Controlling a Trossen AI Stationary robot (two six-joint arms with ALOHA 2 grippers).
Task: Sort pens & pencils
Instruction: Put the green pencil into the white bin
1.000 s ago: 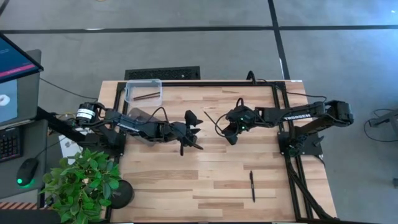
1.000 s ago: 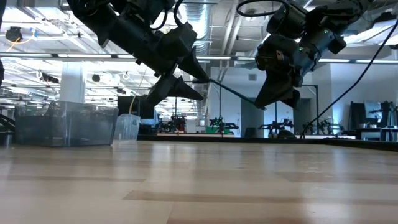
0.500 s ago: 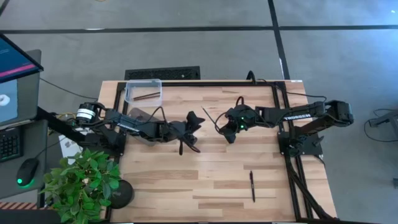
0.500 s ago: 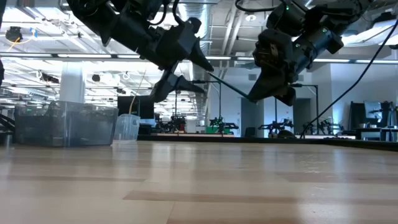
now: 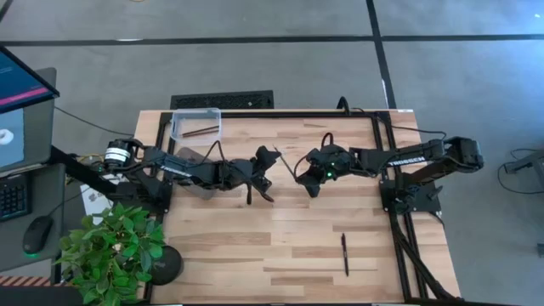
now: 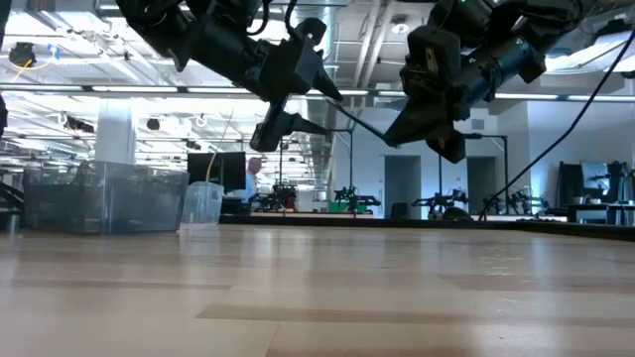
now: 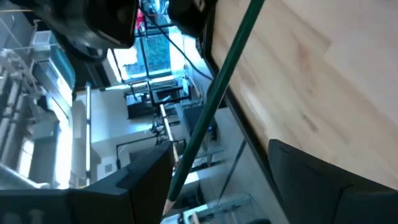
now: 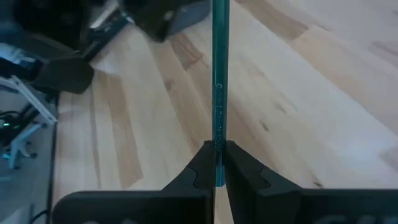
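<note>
Right gripper (image 8: pixel 217 163) clamps a green pencil (image 8: pixel 219 81) above mid-table.
Its free end reaches between the spread fingers of the left gripper (image 5: pixel 263 170), touching neither; one pen (image 5: pixel 345 254) lies well apart on the table (image 5: pixel 255 246).

You have a light wooden table (image 5: pixel 280 246) framed by a black metal rail (image 5: pixel 297 114). At its upper left corner sits a clear plastic bin (image 5: pixel 196 125); in the low view it stands at the left beside a small clear cup (image 6: pixel 202 203). Off the table's lower left you see a leafy green plant (image 5: pixel 115 249). At the far left edge are a monitor (image 5: pixel 19 106) and a computer mouse (image 5: pixel 33 235). In the low view, a person (image 6: pixel 254 180) shows in the room behind.
</note>
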